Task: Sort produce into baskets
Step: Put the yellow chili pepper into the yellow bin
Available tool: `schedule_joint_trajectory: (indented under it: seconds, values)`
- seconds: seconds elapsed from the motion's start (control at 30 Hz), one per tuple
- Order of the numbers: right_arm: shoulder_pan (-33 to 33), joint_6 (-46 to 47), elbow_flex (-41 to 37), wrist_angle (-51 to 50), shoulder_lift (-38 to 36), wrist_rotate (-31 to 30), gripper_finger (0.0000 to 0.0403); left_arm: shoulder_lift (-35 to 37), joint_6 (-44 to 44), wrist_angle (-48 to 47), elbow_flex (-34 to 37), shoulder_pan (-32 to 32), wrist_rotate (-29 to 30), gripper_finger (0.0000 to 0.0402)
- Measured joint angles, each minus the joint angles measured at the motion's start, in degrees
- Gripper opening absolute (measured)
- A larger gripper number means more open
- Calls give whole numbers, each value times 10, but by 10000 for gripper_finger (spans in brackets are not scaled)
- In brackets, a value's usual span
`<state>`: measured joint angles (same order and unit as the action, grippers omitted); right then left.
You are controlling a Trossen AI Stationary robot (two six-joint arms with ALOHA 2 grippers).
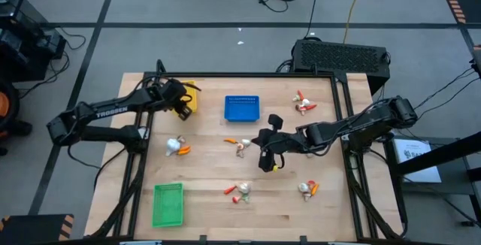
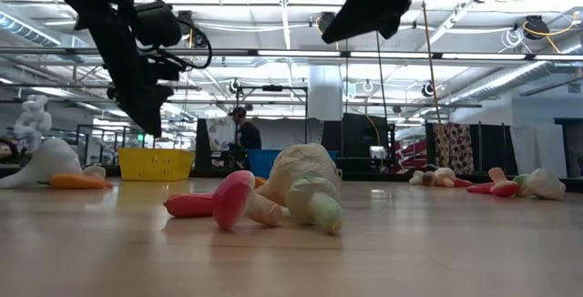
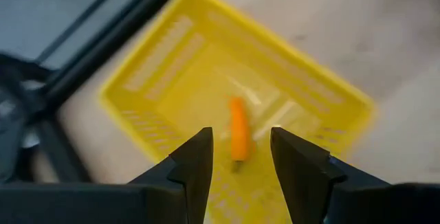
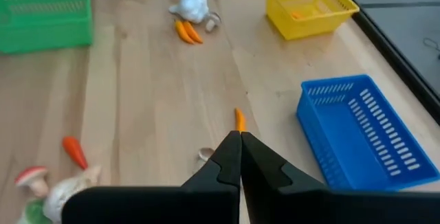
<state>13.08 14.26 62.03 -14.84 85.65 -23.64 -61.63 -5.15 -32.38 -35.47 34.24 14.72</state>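
Orange carrot (image 3: 238,129) lies in the yellow basket (image 3: 172,59) below my spread left end effector (image 3: 239,157); next, fetch another piece.

Slatted plastic yellow basket (image 3: 206,80), matt wooden table (image 1: 203,170)

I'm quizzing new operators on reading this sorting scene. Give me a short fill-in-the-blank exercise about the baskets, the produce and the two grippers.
1. The left gripper hovers over the ____ basket.
2. The piece lying in that basket is an orange ____.
3. The right gripper, jaws shut, is above the table beside the ____ basket.
4. The green basket holds ____ produce.

Missing words: yellow; carrot; blue; no
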Motion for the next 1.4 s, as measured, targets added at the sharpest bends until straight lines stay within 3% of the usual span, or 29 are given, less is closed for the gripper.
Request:
schedule_joint_trajectory:
  seconds: [0.13,0.27,0.4,0.5,0.73,0.87,1.1,1.4]
  values:
    - [6,-7,11,1,0,0,0,13,1,-20,-23,-14,-81,156]
    - [11,-8,11,-1,0,0,0,26,-1,-28,-34,-50,-204,156]
    - [14,-8,11,0,0,0,0,32,-16,-27,-34,-124,-294,156]
    - [13,-6,11,1,0,0,0,32,-37,-20,-34,-201,-321,156]
    - [13,-12,11,6,0,0,0,32,-102,15,-34,-365,-304,155]
    - [13,-29,11,24,0,0,0,32,-150,-22,-34,-421,-229,155]
    - [13,-98,11,82,0,0,0,23,-181,-113,-34,-445,-97,155]
    - [11,-153,11,103,0,0,0,-79,-170,-111,-8,-445,-76,155]
